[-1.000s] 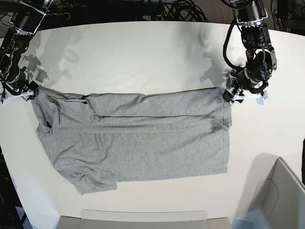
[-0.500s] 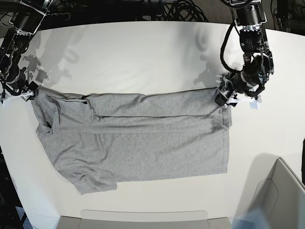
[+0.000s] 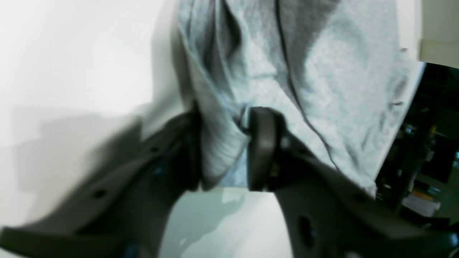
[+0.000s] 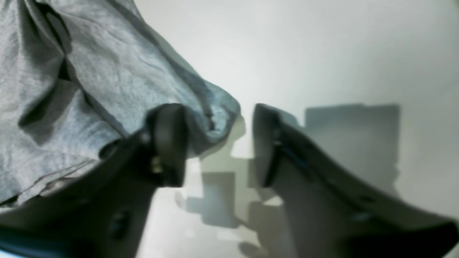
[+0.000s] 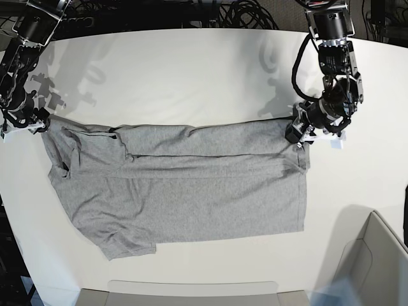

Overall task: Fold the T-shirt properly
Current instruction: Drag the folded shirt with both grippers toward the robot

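The light-grey T-shirt (image 5: pixel 191 185) lies flat on the white table (image 5: pixel 191 70), its upper part folded down into a long band. No lettering shows. My left gripper (image 5: pixel 299 131) is at the shirt's upper right corner. In the left wrist view that gripper (image 3: pixel 226 114) has a bunched fold of the T-shirt (image 3: pixel 322 71) filling the gap between its pads. My right gripper (image 5: pixel 29 122) is at the upper left corner. In the right wrist view the right gripper (image 4: pixel 215 107) stands open. The T-shirt edge (image 4: pixel 71 71) reaches in beside one finger (image 4: pixel 168 143), with bare table before the other.
A grey box (image 5: pixel 376 268) stands at the lower right corner of the table. A flat grey tray edge (image 5: pixel 191 290) runs along the near side. Black cables (image 5: pixel 242 13) lie behind the far edge.
My left gripper has slid left from beside the shirt onto its upper right corner, and its jaws have narrowed around the cloth. The right gripper has stayed at the left corner, jaws somewhat narrower.
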Tool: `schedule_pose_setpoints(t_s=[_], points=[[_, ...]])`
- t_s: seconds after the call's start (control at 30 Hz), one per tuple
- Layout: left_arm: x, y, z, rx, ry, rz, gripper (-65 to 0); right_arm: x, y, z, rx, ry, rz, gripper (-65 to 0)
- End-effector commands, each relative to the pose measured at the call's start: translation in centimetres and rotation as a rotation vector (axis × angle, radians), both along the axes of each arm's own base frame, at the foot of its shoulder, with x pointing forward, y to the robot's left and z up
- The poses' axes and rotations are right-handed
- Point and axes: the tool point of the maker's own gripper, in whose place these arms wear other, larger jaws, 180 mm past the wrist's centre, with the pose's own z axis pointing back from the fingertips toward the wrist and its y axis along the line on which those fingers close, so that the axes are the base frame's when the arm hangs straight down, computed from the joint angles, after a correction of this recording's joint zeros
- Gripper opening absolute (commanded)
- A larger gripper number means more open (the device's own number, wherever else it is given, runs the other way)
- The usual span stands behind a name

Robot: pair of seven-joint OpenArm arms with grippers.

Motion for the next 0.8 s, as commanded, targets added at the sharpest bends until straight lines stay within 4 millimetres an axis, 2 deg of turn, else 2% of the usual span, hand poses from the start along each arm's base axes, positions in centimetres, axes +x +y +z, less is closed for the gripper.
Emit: schedule_pose_setpoints(t_s=[0.0,0.1,0.17,0.27,0.37,0.57,0.77], points=[[-0.5,0.8,-0.4,0.028,0.036,0.014,-54.1,1.1,-1.1,1.8,-0.035,-0.048,0.001,-45.6],[-0.9,1.0,-0.6,0.031,0.044,0.018,-65.0,1.1,-1.1,1.9,-0.035,-0.049,-0.001,-58.4],[-1.0,1.0,-0.6,0.029,0.05,0.013,-65.0,1.1,-1.2,1.9,-0.035,-0.05,-0.002,-62.9],[-2.3,1.0,-1.4,0.028,0.078,0.011,-65.0,0.9,-1.2,2.0,-0.041,-0.048,0.002,-62.8],[-2.5,1.0,-1.0,0.036,0.068,0.005,-65.0,0.4,-1.3,1.6,-0.042,-0.033,0.003,-62.9],[-3.9,3.9,0.0,0.082,0.052,0.05,-65.0,-1.1,-1.2,2.6,-0.105,-0.024,0.046,-62.9],[-5.0,5.0,0.4,0.047,0.097,0.039,-65.0,-2.6,-0.1,3.2,-0.12,0.019,0.103,-62.9]])
